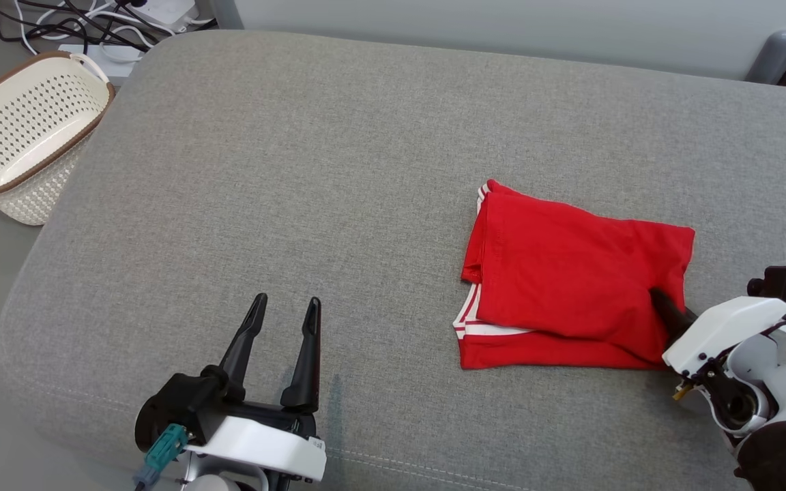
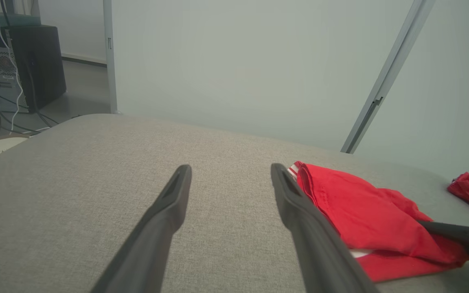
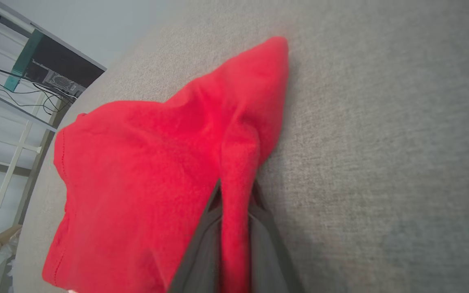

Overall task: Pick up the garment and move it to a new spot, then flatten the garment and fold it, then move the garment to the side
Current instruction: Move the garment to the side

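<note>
Garment: the folded red fabric garment with white stripes is lying on the right part of the grey upholstered cushion.
Right claw: is pinching the garment's near right corner, jaws almost together.
Left claw: is hovering wide open and empty, well apart on the garment's left.

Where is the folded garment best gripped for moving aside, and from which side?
The near right edge of the garment, from the right, low over the cushion: that side looks like a closed fold, striped hems lie left, so one pinch likely holds all layers. The right gripper pinches there.
</note>
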Tool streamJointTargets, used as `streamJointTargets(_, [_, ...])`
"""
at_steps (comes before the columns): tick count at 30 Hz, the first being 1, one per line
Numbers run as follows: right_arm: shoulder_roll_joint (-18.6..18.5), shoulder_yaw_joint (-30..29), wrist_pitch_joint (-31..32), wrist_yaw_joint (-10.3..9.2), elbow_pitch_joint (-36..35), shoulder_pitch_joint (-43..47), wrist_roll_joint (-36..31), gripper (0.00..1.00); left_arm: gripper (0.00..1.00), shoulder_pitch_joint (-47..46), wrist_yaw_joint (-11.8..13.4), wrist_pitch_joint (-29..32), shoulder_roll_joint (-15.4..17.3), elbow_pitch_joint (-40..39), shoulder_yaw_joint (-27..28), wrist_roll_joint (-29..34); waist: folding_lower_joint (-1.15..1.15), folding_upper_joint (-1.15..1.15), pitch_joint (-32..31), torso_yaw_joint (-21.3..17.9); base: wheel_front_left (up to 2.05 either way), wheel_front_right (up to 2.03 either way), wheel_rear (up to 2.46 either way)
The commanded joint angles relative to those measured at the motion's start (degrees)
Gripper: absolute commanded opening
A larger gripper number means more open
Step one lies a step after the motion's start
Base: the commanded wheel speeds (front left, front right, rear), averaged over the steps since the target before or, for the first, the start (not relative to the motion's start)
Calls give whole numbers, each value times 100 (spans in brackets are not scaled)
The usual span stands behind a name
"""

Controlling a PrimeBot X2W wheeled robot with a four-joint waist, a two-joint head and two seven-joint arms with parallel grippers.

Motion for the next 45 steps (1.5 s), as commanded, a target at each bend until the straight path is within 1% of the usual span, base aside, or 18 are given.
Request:
streamJointTargets(1, [-37,169,-184,1,-135,-73,-54,0,100,-251,63,-34,21,-171,181,-45,0,0,-2,-10,0,0,0])
streamJointTargets(4, [-162,353,-761,1,-225,-195,-330,0,100,-227,68,-34,21,-191,217,-10,0,0,2,-94,0,0,0])
streamJointTargets(7, [-264,534,-1328,1,-241,-321,-653,0,100,-228,42,-34,21,-195,244,41,0,0,7,-260,0,0,0])
streamJointTargets(10, [-311,685,-1693,1,-258,-431,-905,0,100,-277,5,-34,21,-185,261,87,0,0,18,-502,0,0,0])
streamJointTargets(11, [-311,685,-1693,1,-258,-431,-905,0,100,-277,5,-34,21,-185,261,87,0,0,18,-502,0,0,0])
streamJointTargets(14, [-362,707,-1930,1,-362,-521,-1166,0,100,-349,-40,-34,21,-164,273,150,0,0,28,-817,0,0,0])
streamJointTargets(15, [-383,639,-1993,1,-428,-542,-1353,0,100,-403,-74,-34,21,-141,290,199,0,0,39,-1058,0,0,0])
streamJointTargets(20, [-313,245,-2020,1,-704,-446,-1795,0,100,-527,-155,-34,21,-105,350,322,0,0,96,-1720,0,0,0])
streamJointTargets(25, [-104,-220,-2022,1,-959,-173,-2224,0,100,-605,-227,-34,21,-71,371,453,0,0,145,-2377,0,0,0])
streamJointTargets(29, [65,-402,-2022,1,-1046,-6,-2444,0,100,-645,-265,-34,21,-39,363,537,0,0,180,-2830,0,0,0])
streamJointTargets(32, [150,-454,-2022,1,-1074,44,-2525,0,100,-666,-289,-34,21,-16,376,589,0,0,210,-3097,0,0,0])
streamJointTargets(34, [177,-466,-2023,1,-1068,34,-2553,0,100,-682,-314,-34,21,1,377,622,0,0,237,-3215,0,0,0])
streamJointTargets(37, [155,-459,-2023,1,-1060,-54,-2587,0,100,-729,-336,-34,21,14,333,659,0,0,307,-3273,0,0,0])
streamJointTargets(41, [40,-336,-2023,1,-1092,-384,-2758,0,100,-795,-368,-34,21,20,265,690,0,0,431,-3205,0,0,0])
streamJointTargets(45, [-59,-181,-2023,1,-1093,-939,-2834,0,100,-833,-388,-34,21,30,257,743,0,0,591,-3056,0,0,0])
